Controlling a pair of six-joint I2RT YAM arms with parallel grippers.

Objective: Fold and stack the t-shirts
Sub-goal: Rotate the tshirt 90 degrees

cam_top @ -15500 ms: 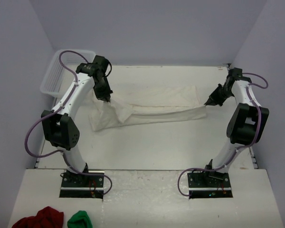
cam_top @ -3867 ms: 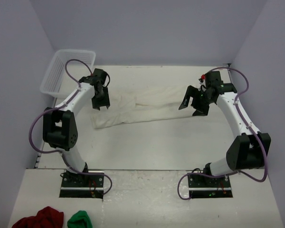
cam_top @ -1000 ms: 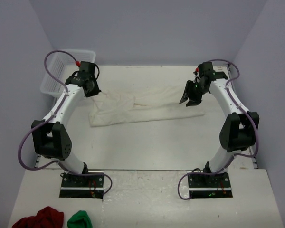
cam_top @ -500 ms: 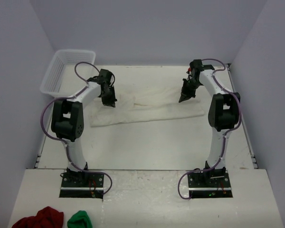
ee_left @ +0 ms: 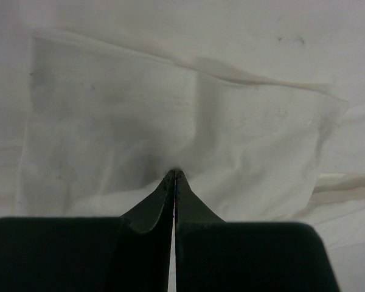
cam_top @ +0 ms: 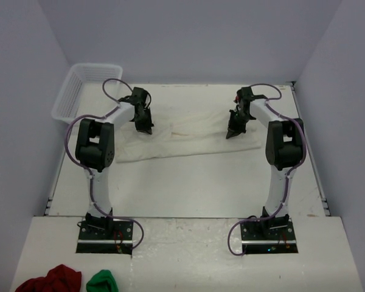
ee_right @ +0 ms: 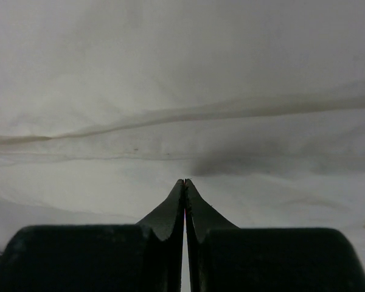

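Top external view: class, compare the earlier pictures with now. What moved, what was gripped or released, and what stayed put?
Both arms swung inward. The left claw and right claw, which earlier let the stretched t-shirt go and opened, came down near its two ends and shut, tips on the cloth. The basket, red bundle and green bundle stayed put.

Soft, even overhead light; no glare. The top view is sharp. In the wrist views the left gripper and right gripper at 6 o'clock blur darkly, shading the t-shirt just beyond.
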